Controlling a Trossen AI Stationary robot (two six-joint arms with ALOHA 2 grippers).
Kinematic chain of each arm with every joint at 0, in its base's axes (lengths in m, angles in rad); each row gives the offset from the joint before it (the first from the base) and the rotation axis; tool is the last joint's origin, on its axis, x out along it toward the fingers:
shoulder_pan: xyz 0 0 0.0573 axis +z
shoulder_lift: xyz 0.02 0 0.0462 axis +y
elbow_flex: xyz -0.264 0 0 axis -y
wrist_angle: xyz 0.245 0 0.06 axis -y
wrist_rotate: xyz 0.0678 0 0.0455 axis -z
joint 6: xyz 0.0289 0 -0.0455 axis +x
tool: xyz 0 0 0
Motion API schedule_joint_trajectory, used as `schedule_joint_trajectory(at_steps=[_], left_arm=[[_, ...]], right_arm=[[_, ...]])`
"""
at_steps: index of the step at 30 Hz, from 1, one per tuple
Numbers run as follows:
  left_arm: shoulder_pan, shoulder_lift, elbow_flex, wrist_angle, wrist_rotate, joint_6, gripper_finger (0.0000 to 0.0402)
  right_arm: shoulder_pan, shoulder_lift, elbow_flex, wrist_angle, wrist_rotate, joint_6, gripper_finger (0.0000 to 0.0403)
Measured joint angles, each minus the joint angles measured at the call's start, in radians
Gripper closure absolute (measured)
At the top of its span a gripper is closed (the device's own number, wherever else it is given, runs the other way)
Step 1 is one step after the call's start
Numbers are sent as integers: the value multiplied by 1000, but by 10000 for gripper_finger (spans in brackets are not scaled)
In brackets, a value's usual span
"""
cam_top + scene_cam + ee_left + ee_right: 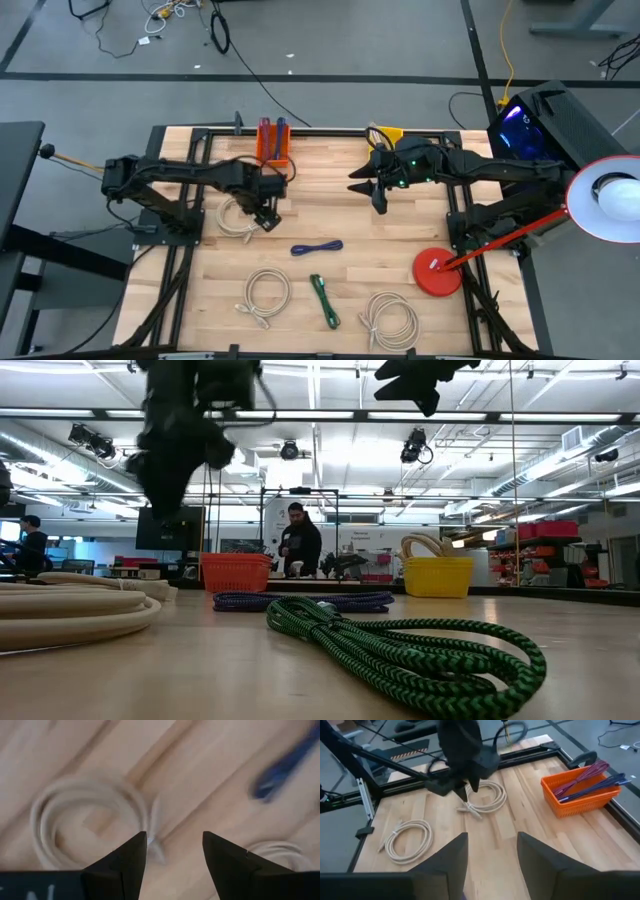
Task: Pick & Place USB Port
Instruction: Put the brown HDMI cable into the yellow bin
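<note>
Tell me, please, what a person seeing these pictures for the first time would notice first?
Probably the two dark arms meeting over the wooden table: the left gripper hangs open above a white coiled cable, and the right gripper hovers open near the far edge. Next, the bright colours: an orange basket at the back, a green cable in front.

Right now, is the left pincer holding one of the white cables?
No: in the left wrist view the left pincer stands open and empty above the coiled white cable lying on the table.
</note>
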Motion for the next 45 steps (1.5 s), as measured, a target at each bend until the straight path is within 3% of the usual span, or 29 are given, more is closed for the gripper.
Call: schedule_joint_trajectory(at_steps=[6, 9, 14, 18, 33, 40, 45], left_arm=[[-20, 1, -205, 75, 77, -153, 202], [-19, 1, -278, 217, 123, -205, 202], [-19, 6, -337, 420, 162, -276, 203], [-19, 4, -362, 432, 158, -279, 208], [-1, 9, -259, 398, 94, -166, 225], [24, 9, -255, 263, 67, -97, 225], [35, 9, -255, 293, 33, -80, 225]], right_arm=[[4, 0, 0, -1, 2, -19, 234], [4, 0, 0, 1, 2, -31, 234], [4, 0, 0, 7, 0, -38, 234], [4, 0, 0, 8, 0, -39, 234], [1, 0, 0, 16, 18, -39, 234], [1, 0, 0, 15, 18, -37, 234], [1, 0, 0, 15, 18, -30, 234]])
